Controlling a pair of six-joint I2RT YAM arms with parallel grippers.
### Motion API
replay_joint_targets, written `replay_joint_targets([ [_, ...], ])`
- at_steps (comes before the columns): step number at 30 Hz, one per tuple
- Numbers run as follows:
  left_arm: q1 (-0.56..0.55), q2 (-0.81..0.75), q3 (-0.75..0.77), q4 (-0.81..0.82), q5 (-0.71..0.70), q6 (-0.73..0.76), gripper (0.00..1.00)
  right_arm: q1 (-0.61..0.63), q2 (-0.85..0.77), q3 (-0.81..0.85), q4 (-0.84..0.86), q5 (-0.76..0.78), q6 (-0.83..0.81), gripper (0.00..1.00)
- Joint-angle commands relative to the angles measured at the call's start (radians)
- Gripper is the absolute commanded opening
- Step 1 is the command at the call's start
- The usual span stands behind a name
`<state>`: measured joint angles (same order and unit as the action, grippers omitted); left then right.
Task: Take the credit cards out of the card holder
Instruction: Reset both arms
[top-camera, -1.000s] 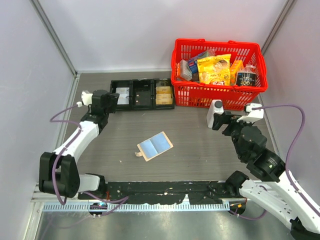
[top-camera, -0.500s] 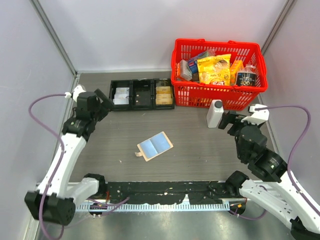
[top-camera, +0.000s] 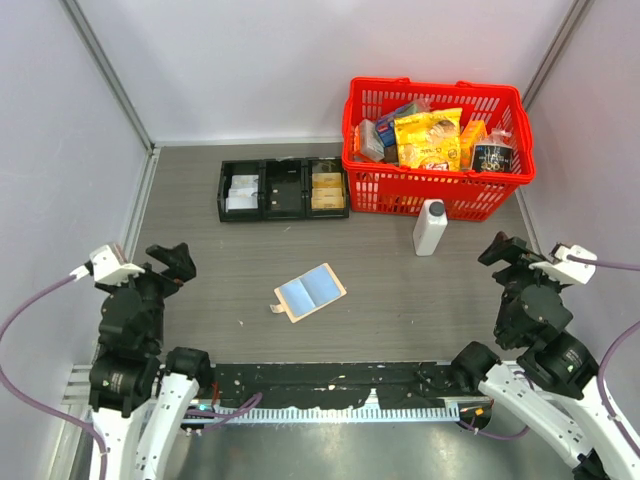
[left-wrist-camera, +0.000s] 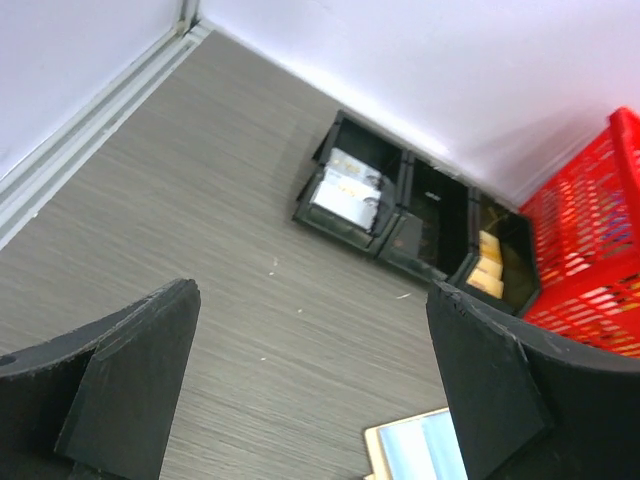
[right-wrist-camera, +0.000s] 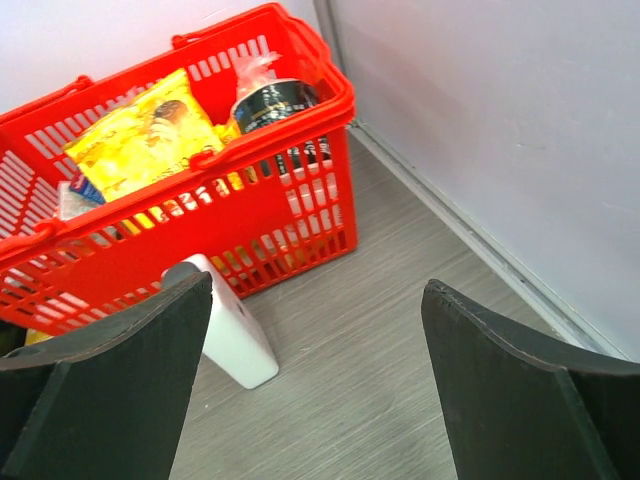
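The card holder (top-camera: 311, 292) lies open and flat in the middle of the table, tan rim around a pale blue inside; its corner shows in the left wrist view (left-wrist-camera: 415, 452). No credit cards show on its open face. My left gripper (top-camera: 178, 262) is drawn back at the near left, well left of the holder, open and empty (left-wrist-camera: 312, 290). My right gripper (top-camera: 505, 250) is at the near right, also open and empty (right-wrist-camera: 315, 285), facing the basket.
A black three-compartment tray (top-camera: 283, 214) (left-wrist-camera: 400, 240) sits at the back left, pale flat pieces in its left bay and yellowish ones in its right. A red basket (top-camera: 440, 197) (right-wrist-camera: 150, 262) of groceries stands back right. A white bottle (top-camera: 430, 227) (right-wrist-camera: 235, 335) stands before it.
Both arms have pulled back towards the near edge. The left gripper left the tray's left bay and opened wide. The right gripper moved away from the white bottle.
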<state>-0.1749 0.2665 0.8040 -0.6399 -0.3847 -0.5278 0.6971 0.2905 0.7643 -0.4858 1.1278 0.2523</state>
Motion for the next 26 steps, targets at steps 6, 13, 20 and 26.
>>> replay_joint_targets([
  [6,-0.014,-0.055,-0.066,0.049,-0.083,0.023,1.00,-0.001,-0.149,-0.065,0.073,0.129,0.005,0.91],
  [13,-0.044,-0.136,-0.069,0.031,-0.149,0.060,1.00,-0.002,-0.185,-0.069,0.079,0.099,0.002,0.91],
  [20,-0.058,-0.139,-0.074,0.045,-0.131,0.072,1.00,-0.002,-0.172,-0.066,0.078,0.084,0.001,0.91],
  [26,-0.064,-0.156,-0.074,0.043,-0.129,0.071,1.00,-0.002,-0.168,-0.063,0.079,0.069,0.002,0.91],
])
